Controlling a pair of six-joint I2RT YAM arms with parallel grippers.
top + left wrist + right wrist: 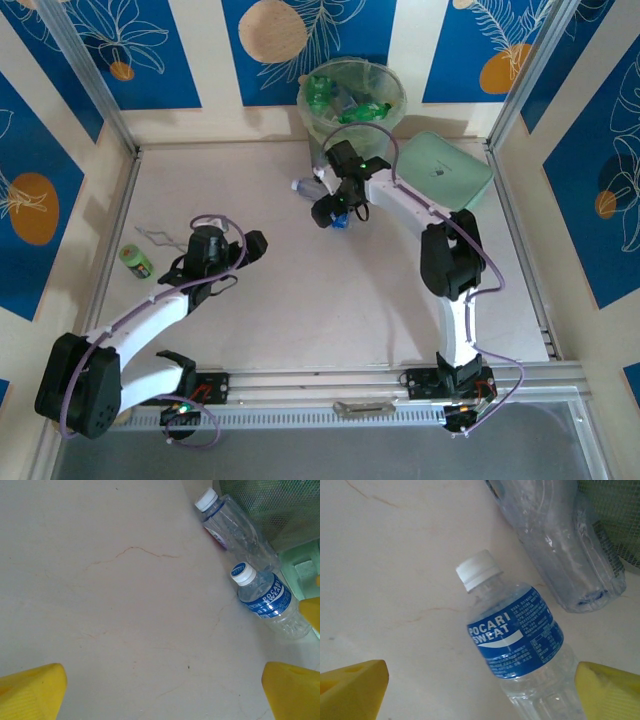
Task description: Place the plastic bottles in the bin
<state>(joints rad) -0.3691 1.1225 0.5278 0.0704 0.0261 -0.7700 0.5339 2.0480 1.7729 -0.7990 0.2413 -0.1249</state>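
Overhead, right gripper spread wide and empty, bottle lay under it between the fingers, near the bin

Two loose bottles, one bin, one lid

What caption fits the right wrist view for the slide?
Open right gripper frames a blue-labelled bottle lying on the table, a clear bottle beside it by the bin.
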